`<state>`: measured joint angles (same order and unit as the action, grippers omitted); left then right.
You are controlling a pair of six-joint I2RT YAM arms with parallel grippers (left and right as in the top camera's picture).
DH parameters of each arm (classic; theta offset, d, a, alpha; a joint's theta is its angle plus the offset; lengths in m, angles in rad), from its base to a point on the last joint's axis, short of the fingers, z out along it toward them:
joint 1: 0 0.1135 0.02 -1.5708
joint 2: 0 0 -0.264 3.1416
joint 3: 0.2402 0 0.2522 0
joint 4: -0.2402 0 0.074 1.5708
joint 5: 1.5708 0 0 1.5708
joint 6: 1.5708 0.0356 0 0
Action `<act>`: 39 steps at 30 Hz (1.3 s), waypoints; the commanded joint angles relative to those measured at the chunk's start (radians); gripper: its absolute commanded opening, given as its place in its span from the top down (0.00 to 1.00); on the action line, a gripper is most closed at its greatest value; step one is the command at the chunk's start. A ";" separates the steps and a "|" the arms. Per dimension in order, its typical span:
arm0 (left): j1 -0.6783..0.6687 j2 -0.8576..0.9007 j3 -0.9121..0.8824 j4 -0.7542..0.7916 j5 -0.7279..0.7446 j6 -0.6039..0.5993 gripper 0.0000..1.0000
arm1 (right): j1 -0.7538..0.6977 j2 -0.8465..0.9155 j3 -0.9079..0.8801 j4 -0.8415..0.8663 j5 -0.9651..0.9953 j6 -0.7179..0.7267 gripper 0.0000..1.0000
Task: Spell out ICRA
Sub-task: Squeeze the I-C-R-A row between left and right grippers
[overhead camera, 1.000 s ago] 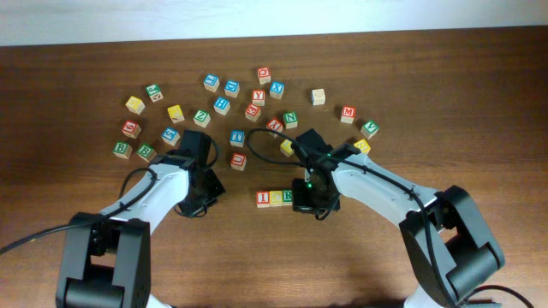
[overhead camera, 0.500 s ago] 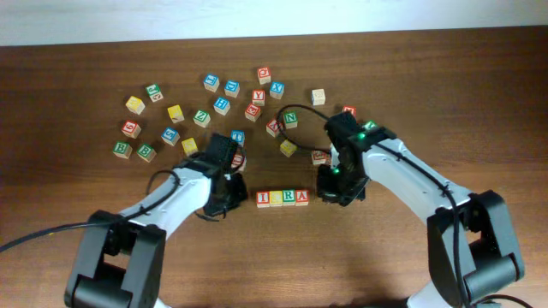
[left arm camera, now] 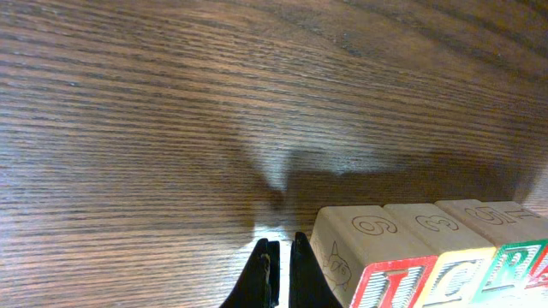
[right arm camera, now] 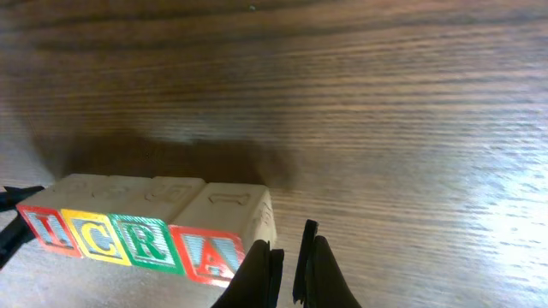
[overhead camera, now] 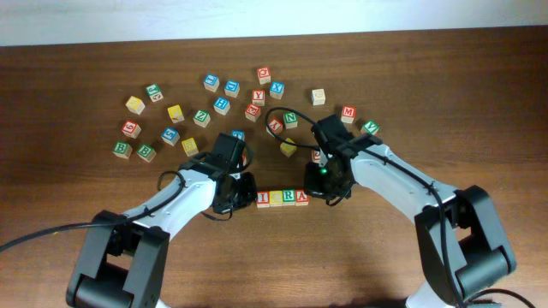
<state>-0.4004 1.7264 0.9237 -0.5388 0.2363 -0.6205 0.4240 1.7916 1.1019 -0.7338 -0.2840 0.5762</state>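
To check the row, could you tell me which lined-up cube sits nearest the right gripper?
The red A cube, at the end beside the right gripper; the others are farther.

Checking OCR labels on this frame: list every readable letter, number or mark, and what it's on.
"I": red I cube, first in the row.
"C": yellow C cube, second.
"R": green R cube, third.
"A": red A cube, last.
"M": red M cube, loose.
"N": green N cube, loose.
Other loose cubes: letters too small to read reliably.
Carved numbers on the row cubes' other faces, such as "6" on the I cube and "3" on the C cube.
No brands or signs.
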 commanded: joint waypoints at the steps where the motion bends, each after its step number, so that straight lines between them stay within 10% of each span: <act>1: -0.018 0.009 -0.008 0.004 0.019 0.016 1.00 | 0.009 0.052 -0.016 0.004 0.019 0.009 0.96; 39: 0.025 0.009 -0.008 -0.046 -0.005 0.024 1.00 | 0.023 0.063 -0.016 0.010 -0.041 0.008 0.95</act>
<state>-0.3782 1.7264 0.9234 -0.5797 0.2493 -0.6197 0.4389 1.8469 1.0954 -0.7212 -0.3153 0.5766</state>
